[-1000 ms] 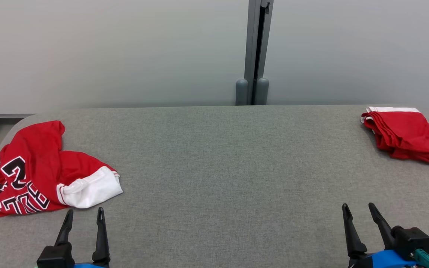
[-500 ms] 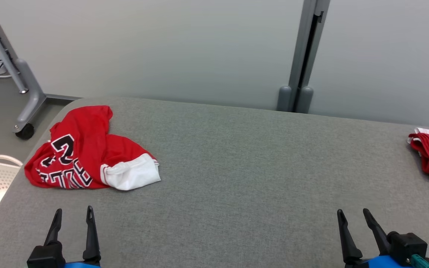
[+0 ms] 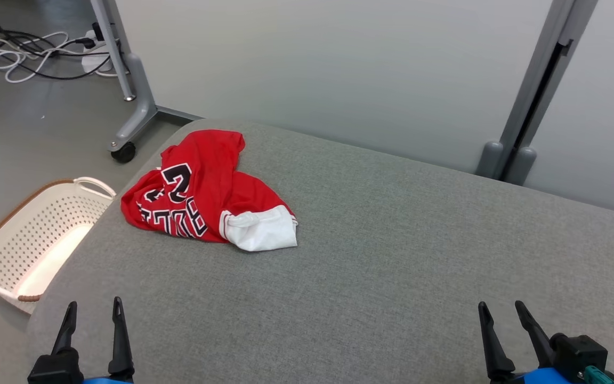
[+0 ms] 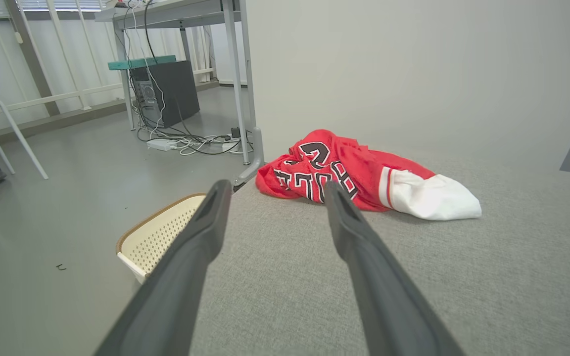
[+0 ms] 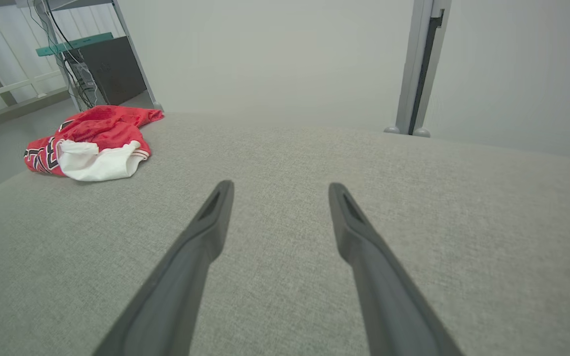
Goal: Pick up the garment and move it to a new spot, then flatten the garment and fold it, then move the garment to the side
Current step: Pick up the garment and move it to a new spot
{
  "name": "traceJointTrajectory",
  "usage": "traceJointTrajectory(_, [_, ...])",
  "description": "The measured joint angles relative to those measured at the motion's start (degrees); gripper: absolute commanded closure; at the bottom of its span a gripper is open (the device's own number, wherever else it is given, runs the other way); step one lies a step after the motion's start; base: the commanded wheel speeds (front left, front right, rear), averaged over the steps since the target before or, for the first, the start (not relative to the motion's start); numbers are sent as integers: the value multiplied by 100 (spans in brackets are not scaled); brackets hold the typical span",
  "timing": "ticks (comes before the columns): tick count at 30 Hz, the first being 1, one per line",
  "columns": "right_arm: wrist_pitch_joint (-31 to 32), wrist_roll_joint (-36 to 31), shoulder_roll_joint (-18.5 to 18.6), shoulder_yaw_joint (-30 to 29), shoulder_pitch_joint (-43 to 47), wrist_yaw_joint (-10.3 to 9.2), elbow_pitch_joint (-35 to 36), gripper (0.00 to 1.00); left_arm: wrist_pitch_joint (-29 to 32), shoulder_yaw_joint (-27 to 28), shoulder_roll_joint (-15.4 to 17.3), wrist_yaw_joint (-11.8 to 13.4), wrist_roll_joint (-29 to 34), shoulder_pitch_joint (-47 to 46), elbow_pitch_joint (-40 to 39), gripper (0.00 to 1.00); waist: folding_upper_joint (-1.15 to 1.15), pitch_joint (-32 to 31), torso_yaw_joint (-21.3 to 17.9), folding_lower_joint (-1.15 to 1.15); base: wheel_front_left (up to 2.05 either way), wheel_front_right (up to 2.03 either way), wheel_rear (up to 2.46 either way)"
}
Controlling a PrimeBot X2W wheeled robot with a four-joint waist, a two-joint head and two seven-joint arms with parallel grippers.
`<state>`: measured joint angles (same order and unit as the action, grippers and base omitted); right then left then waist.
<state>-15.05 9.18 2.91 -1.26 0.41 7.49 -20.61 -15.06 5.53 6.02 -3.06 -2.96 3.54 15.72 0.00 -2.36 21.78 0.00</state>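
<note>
One garment [image 3: 200, 197], one basket [image 3: 19, 240], one table [image 3: 365, 266]

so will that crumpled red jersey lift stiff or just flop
Probably flop: the red jersey lies in soft folds, so lifted at one spot the rest would likely dangle. It looks thin, so probably light. Pushed across the cloth-covered table, it may bunch rather than slide.

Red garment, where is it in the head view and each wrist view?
Head view: the red garment, upper left of centre.
Left wrist view: centre, past the left gripper fingertips.
Right wrist view: upper left.
Shared landmark: its white end, lying on the grey table.
</note>
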Motion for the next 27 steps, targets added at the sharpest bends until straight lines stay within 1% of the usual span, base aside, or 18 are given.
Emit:
traceJointTrajectory(6, [0,26,-3,7,7,0,1,0,0,49,33,-2,0,20,-11,0,0,33,260,0,0,0,0])
traceJointTrajectory(12, [0,49,-3,41,7,0,-13,0,0,82,33,-2,-1,55,-11,0,0,38,306,0,0,0,0])
traceJointTrajectory(15, [0,57,-7,91,7,0,-31,0,0,118,33,1,-9,64,-1,0,0,48,256,0,0,0,0])
traceJointTrajectory(20, [0,-7,-8,10,5,0,-27,0,0,185,30,21,-74,-36,41,0,0,137,84,0,0,0,0])
traceJointTrajectory(24, [0,-120,36,-75,-53,0,76,0,0,308,99,7,-154,-484,83,0,1,361,-154,1,0,0,0])
traceJointTrajectory(27, [0,-172,189,-127,-199,0,192,0,0,396,219,-2,-202,-956,182,0,1,608,-356,1,0,0,0])
